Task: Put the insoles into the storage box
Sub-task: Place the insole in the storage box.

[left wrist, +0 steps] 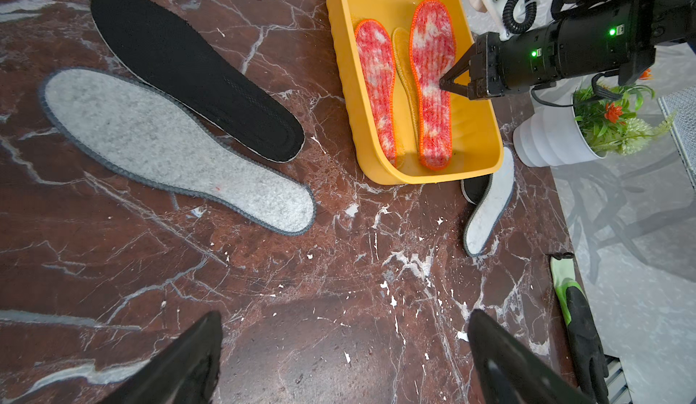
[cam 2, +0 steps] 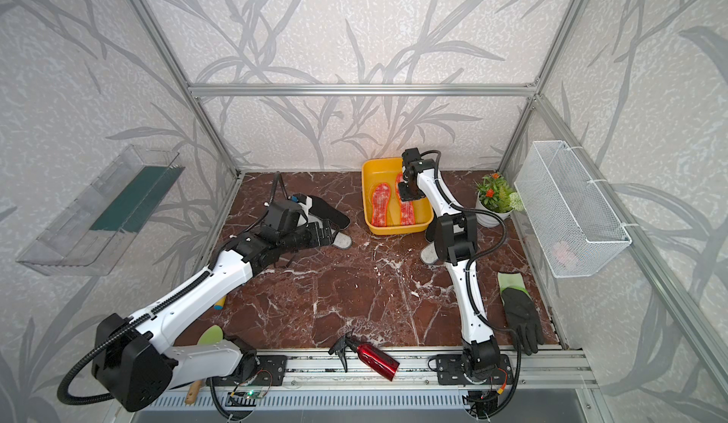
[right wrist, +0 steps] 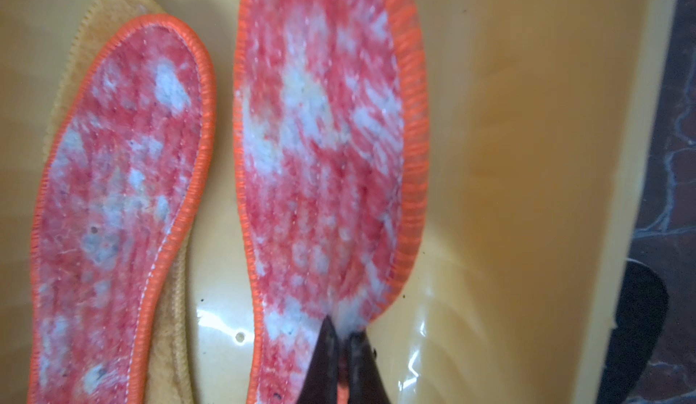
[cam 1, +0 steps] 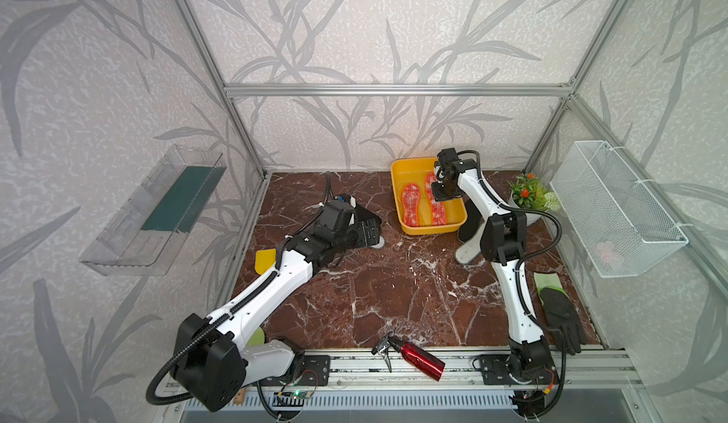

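Right gripper (right wrist: 342, 328) was found clamped on a red mottled insole (right wrist: 320, 138) inside the yellow box (right wrist: 508, 157); release was judged next. Left gripper (left wrist: 345, 314) was held open near the grey insole (left wrist: 169, 146).

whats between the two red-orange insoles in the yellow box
A yellow-orange insole lies lengthwise in that gap, partly under one of the red-orange insoles, inside the storage box. The left wrist view shows it.
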`<state>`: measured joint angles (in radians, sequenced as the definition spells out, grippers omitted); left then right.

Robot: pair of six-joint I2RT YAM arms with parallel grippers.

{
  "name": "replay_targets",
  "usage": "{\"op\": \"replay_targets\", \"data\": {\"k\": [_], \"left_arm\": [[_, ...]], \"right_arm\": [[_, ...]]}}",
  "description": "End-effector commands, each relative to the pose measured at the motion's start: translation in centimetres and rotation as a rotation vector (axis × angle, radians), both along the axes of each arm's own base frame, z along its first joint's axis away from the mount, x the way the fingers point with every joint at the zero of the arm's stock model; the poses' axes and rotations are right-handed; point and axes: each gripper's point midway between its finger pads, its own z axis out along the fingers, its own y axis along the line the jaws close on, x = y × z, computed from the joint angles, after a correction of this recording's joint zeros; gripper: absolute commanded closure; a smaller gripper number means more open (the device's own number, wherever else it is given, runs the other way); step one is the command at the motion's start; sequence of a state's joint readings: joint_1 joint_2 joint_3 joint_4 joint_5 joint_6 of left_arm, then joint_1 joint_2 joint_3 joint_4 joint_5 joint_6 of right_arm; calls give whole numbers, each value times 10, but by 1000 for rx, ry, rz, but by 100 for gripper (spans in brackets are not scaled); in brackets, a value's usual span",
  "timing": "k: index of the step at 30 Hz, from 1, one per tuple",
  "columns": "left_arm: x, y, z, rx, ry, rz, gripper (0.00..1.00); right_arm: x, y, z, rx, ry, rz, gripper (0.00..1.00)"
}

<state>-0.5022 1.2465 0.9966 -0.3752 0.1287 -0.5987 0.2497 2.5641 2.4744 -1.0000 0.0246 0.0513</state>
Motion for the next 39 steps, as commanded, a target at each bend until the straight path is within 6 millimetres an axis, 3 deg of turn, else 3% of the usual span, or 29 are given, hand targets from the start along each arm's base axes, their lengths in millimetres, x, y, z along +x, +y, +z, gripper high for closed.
{"op": "replay_targets", "data": {"k": [1, 6, 12, 18, 24, 31, 39], "left_arm": [[-2, 6, 1, 2, 2, 17, 1], [-3, 7, -1, 2, 8, 23, 1], [-4, 9, -1, -10, 9, 43, 1], [-4, 13, -1, -8, 17, 58, 1], [-3, 23, -9, 8, 56, 102, 1], [3, 37, -23, 2, 124, 188, 1], [11, 53, -37, 0, 173, 291, 1]], "right_arm": [[1, -4, -5, -12, 15, -14, 89], [1, -1, -1, 1, 16, -14, 77], [2, 3, 25, 30, -25, 1, 71], [0, 5, 65, 54, -84, 13, 68], [-17, 12, 123, 124, -150, 57, 66], [-67, 39, 189, 289, -194, 180, 66], [-129, 55, 208, 371, -216, 232, 65]]}}
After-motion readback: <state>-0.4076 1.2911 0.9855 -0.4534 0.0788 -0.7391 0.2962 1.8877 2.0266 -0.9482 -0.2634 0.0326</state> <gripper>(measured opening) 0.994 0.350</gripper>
